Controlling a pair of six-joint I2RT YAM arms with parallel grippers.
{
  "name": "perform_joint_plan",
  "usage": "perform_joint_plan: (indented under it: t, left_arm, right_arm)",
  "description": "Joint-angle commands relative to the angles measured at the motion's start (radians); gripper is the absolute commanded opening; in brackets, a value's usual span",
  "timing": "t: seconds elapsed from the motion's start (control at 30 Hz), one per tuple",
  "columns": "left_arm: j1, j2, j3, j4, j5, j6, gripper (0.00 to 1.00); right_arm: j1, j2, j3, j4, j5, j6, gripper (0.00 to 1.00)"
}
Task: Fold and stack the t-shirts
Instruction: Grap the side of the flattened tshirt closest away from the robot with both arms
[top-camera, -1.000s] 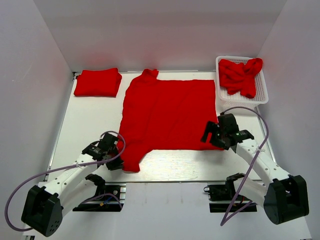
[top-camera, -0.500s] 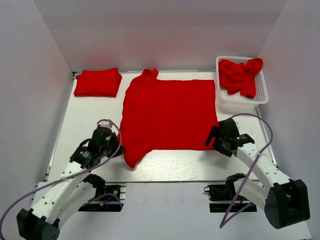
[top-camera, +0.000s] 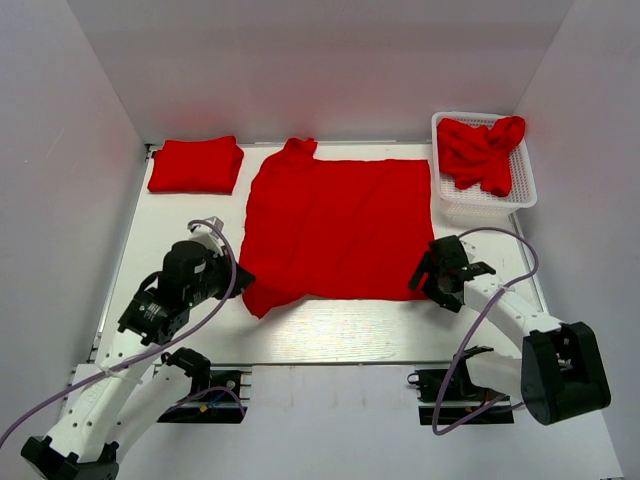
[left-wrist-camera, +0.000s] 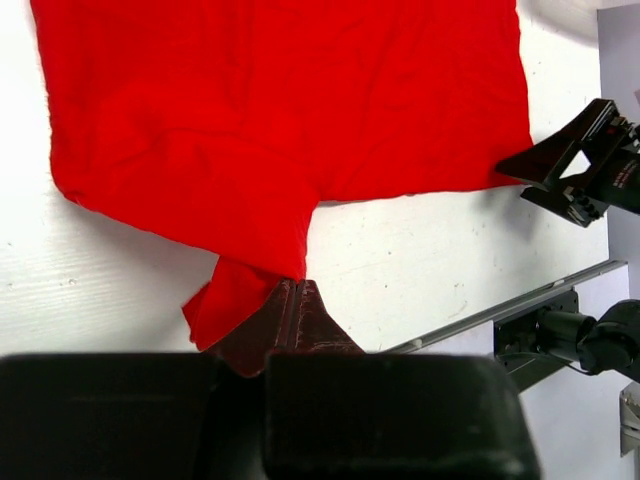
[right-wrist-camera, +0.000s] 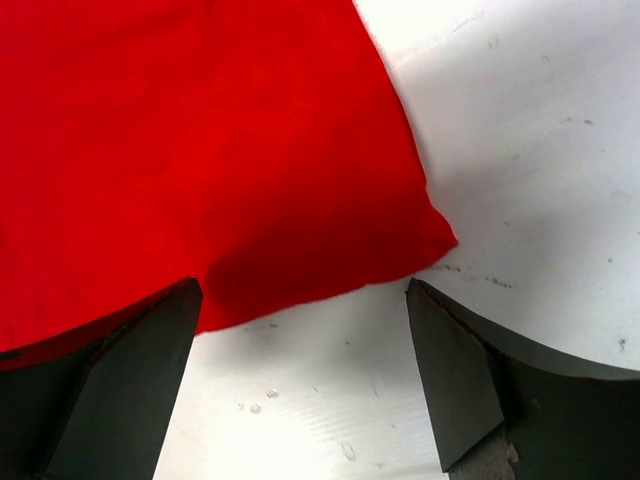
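So the left pincer (top-camera: 238, 282) is pinched together on the near left corner flap (looks like a sleeve to me) of the big bright red short-sleeved fabric t-shirt (top-camera: 340, 225). That shirt is spread flat on the white table (top-camera: 340, 335), running away ahead of that pincer and off to its right. In the left wrist view the fingers (left-wrist-camera: 318, 330) meet with red cloth caught right at their tips, and the flap is bunched up just there.

The right pincer (right-wrist-camera: 303, 288) is spread wide apart, gripping nothing. The same shirt's near right corner lies on the table just ahead of the gap between its fingers, with the corner tip closer to the right-hand finger.

Well ahead of the left pincer and a bit to its left sits a folded red fabric t-shirt (top-camera: 196, 165), apart from the spread one. Ahead of the right pincer, slightly to its right, is a white plastic mesh basket (top-camera: 527, 192) with crumpled red fabric t-shirts (top-camera: 482, 150) piled inside.
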Motion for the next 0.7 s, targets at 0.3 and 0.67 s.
perform_joint_plan:
  t: [0.3, 0.67]
  left_arm:
    - [-0.003, -0.006, 0.003, -0.072, -0.028, -0.005, 0.00]
    - [-0.003, -0.048, -0.039, -0.113, -0.040, -0.059, 0.00]
  right_arm:
    - [-0.005, 0.038, -0.067, 0.140, 0.056, 0.032, 0.82]
    - [-0.004, 0.042, -0.091, 0.088, 0.050, 0.063, 0.28]
